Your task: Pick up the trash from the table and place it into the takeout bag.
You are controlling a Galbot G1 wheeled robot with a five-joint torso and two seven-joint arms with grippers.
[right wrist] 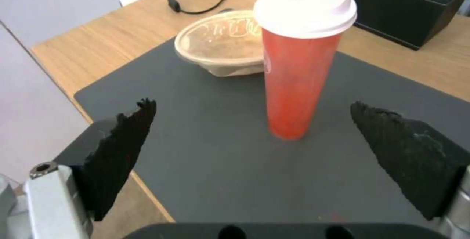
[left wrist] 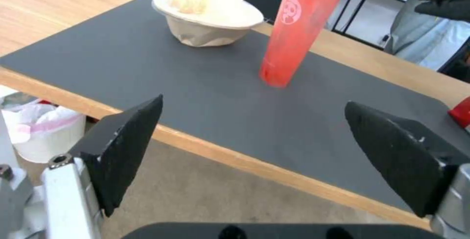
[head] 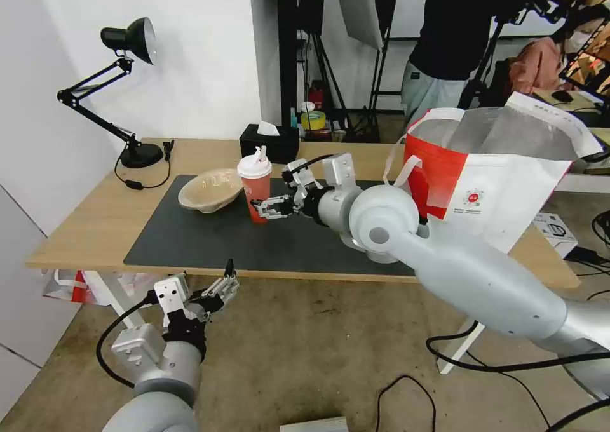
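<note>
Two pieces of trash stand on the dark mat (head: 190, 241) of the table (head: 89, 219): a red drink cup (head: 255, 187) with a white lid and straw, and a beige pulp bowl (head: 210, 190) to its left. My right gripper (head: 270, 207) is open at the cup's lower half, low over the mat. In the right wrist view the cup (right wrist: 299, 81) stands upright just beyond the open right gripper (right wrist: 252, 105), touching neither finger, with the bowl (right wrist: 225, 44) behind it. My left gripper (head: 222, 286) hangs open below the table's front edge. The takeout bag (head: 489, 178) stands open at the table's right end.
A black tissue box (head: 269, 143) sits at the table's back edge behind the cup. A black desk lamp (head: 127, 89) and its cable occupy the back left corner. Plastic bags (head: 70, 286) lie under the table's left end, and cables run across the floor at right.
</note>
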